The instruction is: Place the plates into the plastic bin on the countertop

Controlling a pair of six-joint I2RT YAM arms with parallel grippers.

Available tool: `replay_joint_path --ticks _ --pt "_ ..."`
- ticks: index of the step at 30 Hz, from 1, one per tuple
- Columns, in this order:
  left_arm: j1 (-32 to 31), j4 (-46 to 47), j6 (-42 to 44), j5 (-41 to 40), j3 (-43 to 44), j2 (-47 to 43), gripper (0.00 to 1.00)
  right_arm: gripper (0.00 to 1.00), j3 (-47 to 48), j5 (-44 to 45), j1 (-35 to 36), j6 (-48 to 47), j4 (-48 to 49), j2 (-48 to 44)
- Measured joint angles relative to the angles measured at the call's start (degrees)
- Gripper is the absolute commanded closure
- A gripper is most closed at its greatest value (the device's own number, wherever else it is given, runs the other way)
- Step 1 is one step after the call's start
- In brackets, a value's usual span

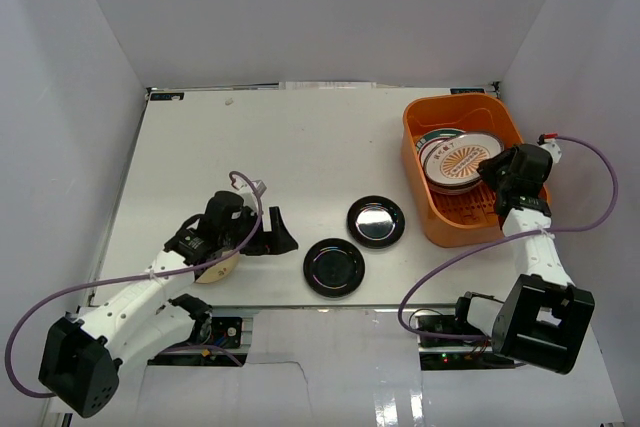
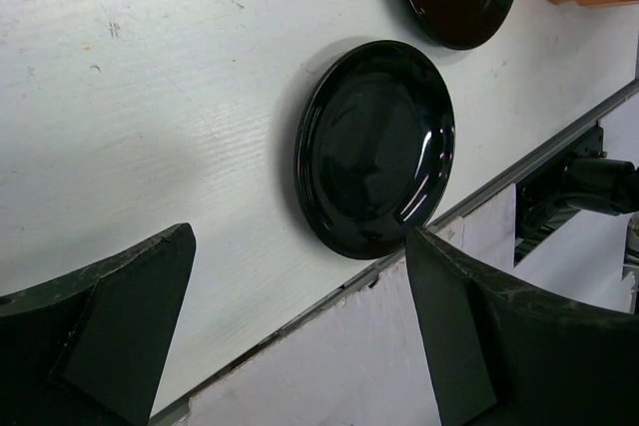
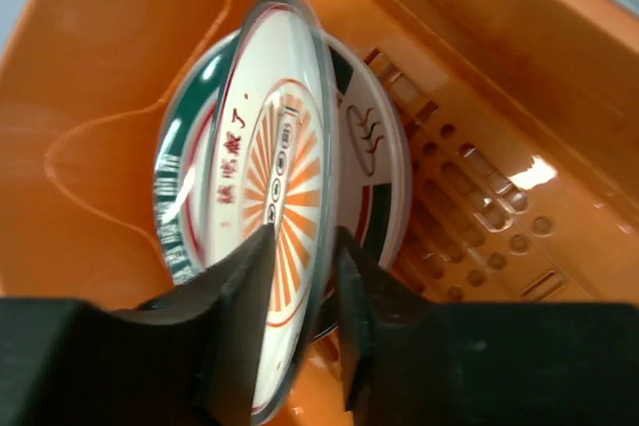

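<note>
Our right claw (image 3: pixel 302 238) pinches the sunburst plate (image 3: pixel 268 147) by its rim inside the orange bin (image 3: pixel 479 67); left claw (image 2: pixel 300 246) gapes empty.

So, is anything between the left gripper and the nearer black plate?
Nothing visible. The open left gripper faces the nearer black plate across bare countertop. The other black plate lies beyond it, toward the orange bin.

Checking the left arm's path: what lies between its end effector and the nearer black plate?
Only bare white tabletop lies between the left end effector and the nearer black plate; the top view shows it.
</note>
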Motion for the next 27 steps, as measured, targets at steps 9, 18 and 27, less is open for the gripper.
replay_joint_path --ticks 9,18,27 --pt "-2.0 4.2 -2.5 1.6 -2.1 1.8 0.03 0.09 1.2 3.1 0.2 -2.1 -1.5 1.2" --pt "-8.1 6.7 -4.2 -2.2 -2.1 6.2 0.05 0.21 6.6 5.0 18.1 -7.4 -4.2 -7.8" --pt "-15.6 9.3 -5.6 -10.7 -1.7 18.3 0.28 0.59 6.9 5.0 49.0 -13.3 -7.3 -5.3"
